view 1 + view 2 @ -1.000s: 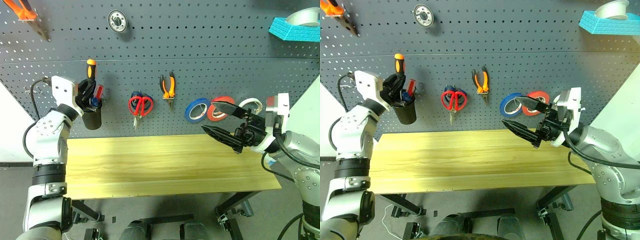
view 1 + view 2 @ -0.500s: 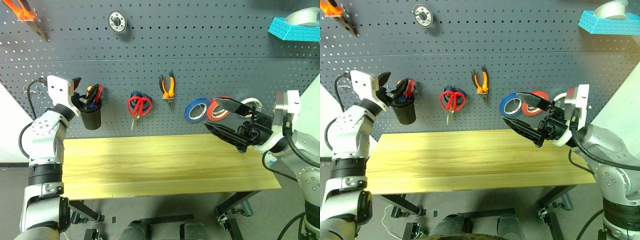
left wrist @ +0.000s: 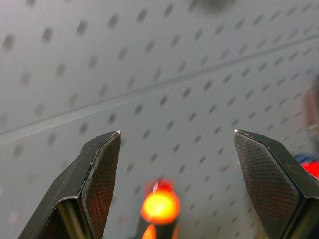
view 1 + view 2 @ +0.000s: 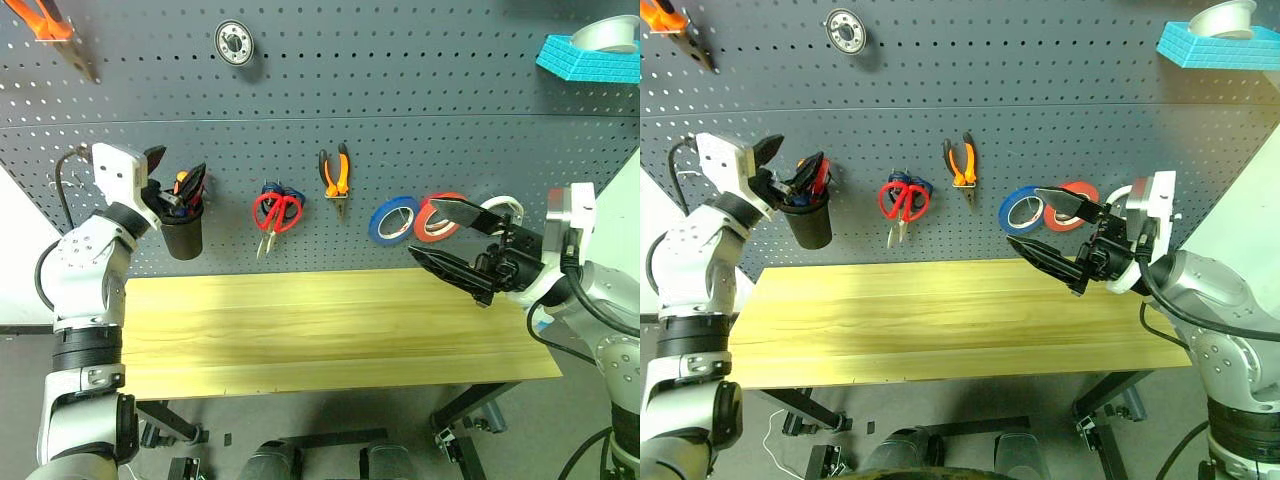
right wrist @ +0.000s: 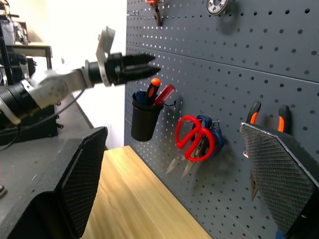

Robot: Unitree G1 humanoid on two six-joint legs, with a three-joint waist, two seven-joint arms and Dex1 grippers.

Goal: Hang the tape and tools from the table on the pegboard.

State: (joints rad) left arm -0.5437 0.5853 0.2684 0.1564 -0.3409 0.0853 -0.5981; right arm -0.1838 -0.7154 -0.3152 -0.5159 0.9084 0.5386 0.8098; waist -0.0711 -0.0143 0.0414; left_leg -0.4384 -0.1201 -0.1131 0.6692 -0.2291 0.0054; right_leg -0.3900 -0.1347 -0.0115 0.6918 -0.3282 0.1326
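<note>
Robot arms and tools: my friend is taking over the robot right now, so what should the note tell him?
Left gripper: open, empty, by the black cup.
Right gripper: open, empty, over the light wooden table.
On the dark grey pegboard: orange-and-black screwdriver in the cup, red-handled scissors, orange-and-black pliers, red tape ring.
Done: tape and all three tools are up.
Left: nothing visible on the table.

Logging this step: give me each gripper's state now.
Left gripper: open, holding nothing, just above the black cup with the screwdriver.
Right gripper: open, empty, over the table.
</note>
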